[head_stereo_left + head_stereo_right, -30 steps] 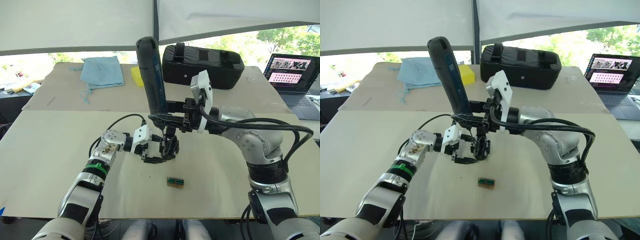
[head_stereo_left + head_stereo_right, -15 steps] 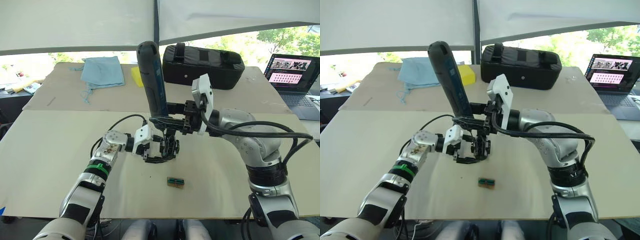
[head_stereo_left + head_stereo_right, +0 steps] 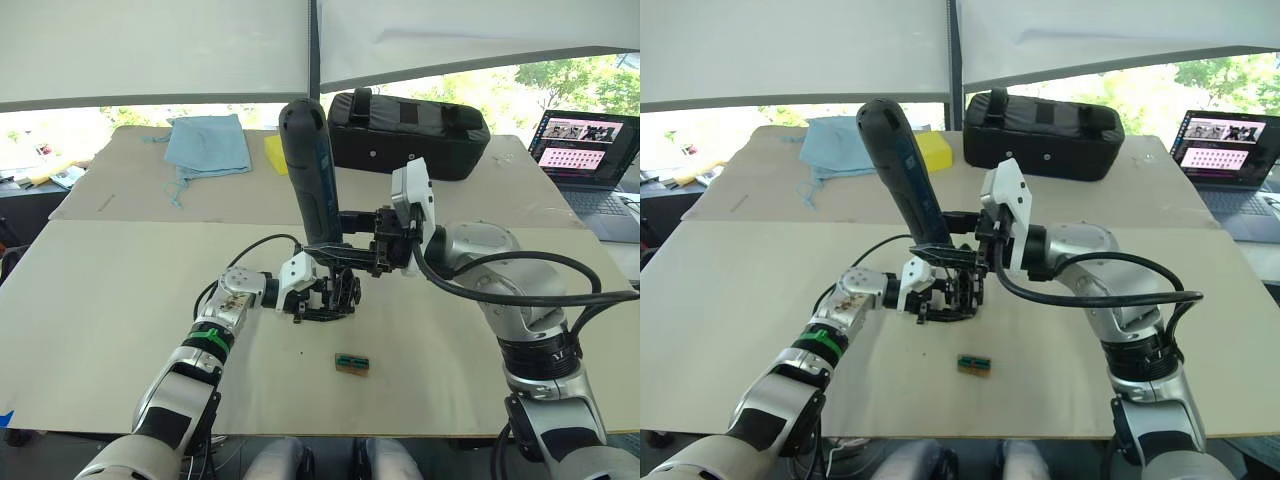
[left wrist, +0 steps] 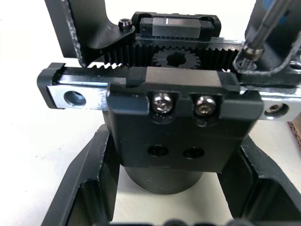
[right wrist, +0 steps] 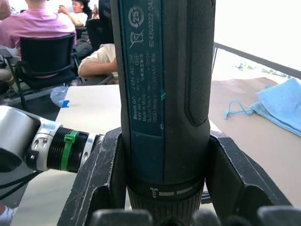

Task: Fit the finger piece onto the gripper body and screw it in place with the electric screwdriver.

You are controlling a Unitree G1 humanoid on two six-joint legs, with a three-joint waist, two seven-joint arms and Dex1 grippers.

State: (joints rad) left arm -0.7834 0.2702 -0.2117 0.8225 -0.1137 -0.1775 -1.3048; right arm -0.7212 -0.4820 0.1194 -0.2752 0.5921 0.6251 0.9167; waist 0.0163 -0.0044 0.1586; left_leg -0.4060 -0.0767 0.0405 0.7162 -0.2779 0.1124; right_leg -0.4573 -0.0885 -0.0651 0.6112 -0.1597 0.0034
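Left gripper (image 3: 330,300) clamps gripper body (image 4: 178,117), right gripper (image 3: 345,245) – grips upright electric screwdriver (image 3: 312,175)

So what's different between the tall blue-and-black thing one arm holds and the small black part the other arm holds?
The electric screwdriver is long, dark blue and black, and stands nearly upright in the right tool. The gripper body is short, chunky and mostly black, held low over the table by the left tool. In the left wrist view, gear teeth and two screws show on it. Both are clamped between black fingers.
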